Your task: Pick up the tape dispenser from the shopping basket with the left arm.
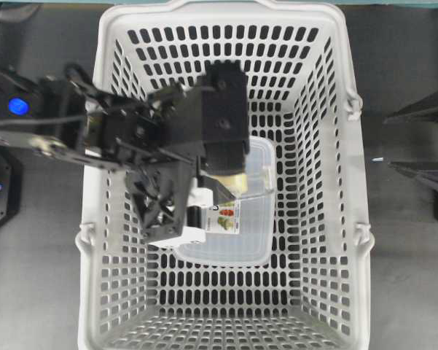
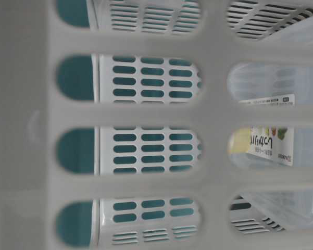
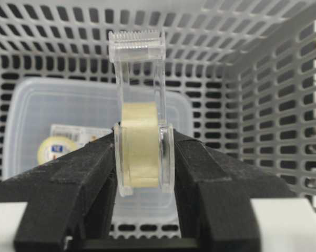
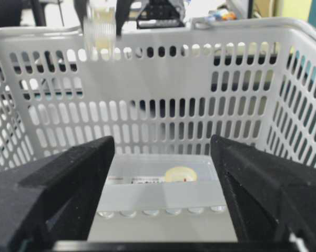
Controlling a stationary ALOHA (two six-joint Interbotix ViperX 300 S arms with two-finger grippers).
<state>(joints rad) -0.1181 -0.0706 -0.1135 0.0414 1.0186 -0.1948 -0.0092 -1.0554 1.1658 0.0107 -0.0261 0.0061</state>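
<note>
The tape dispenser (image 3: 142, 142) is a clear plastic holder with a cream tape roll and a toothed cutter at its top. It stands upright between the black fingers (image 3: 89, 173) of my left gripper (image 3: 143, 152), which is shut on its two flat sides. From overhead the left arm reaches into the shopping basket (image 1: 102, 168), and the cream roll (image 1: 231, 181) shows just below the wrist block. In the right wrist view the dispenser (image 4: 100, 29) hangs near the height of the far rim. My right gripper (image 4: 163, 157) is open and holds nothing, outside the basket's right wall (image 1: 423, 144).
A translucent lidded box (image 1: 240, 233) with a colourful label lies flat on the basket floor under the dispenser, also seen from table level (image 2: 271, 146). Slotted basket walls (image 3: 273, 105) close in on all sides. Handle hinges (image 1: 353, 102) sit on the rim.
</note>
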